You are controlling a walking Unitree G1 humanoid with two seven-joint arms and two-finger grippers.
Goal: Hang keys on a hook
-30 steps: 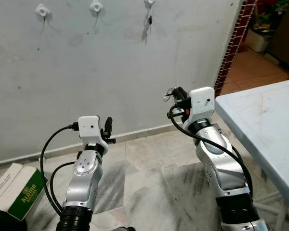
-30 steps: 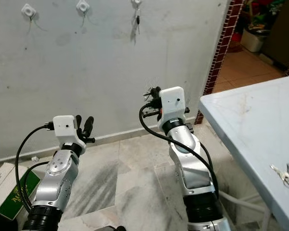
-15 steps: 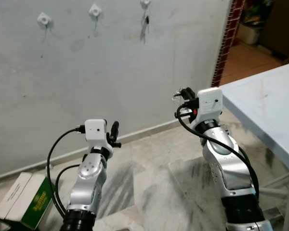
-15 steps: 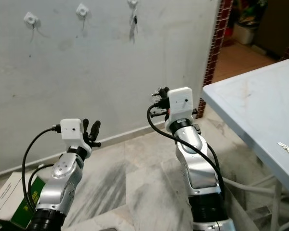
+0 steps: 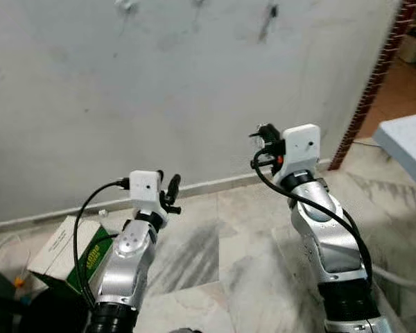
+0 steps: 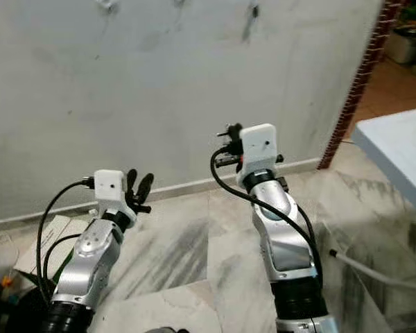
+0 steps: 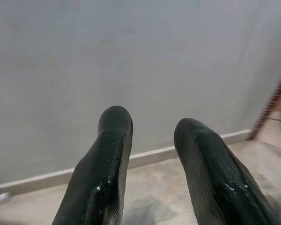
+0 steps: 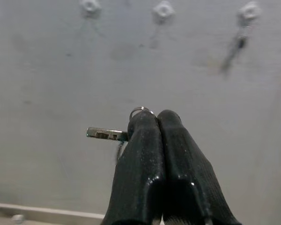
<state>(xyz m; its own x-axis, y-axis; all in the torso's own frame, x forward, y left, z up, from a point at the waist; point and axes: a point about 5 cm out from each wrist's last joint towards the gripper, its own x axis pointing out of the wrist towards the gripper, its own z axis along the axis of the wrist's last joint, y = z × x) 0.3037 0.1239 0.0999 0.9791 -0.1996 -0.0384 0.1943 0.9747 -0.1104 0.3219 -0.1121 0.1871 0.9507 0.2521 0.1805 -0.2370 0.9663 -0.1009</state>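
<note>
- Small silver metal keys on a thin wire ring [image 8: 113, 133]: pinched between tips of right gripper [image 8: 158, 123], fingers pressed tight together; one flat blade sticks out sideways, ring loop peeks above tips.
- Likely light, rigid, slick; prone to swivel in grip. Best held by blade/bow, leaving ring free to slip over hook.
- Three small white wall hooks [image 8: 163, 10] high up at 12 o'clock from gripper; 1 o'clock one already carries something dark [image 8: 235, 47], other two look free.
- Left gripper [image 7: 152, 129]: fingers parted, nothing between, aimed at wall base.
- Room: grey plaster wall [image 5: 194, 97], marble-tile floor [image 5: 222, 250], green-white carton [image 5: 73, 253] at 8 o'clock, pale table edge [image 5: 405, 149] at 3, brick doorway edge [image 5: 374, 76] at 2.
</note>
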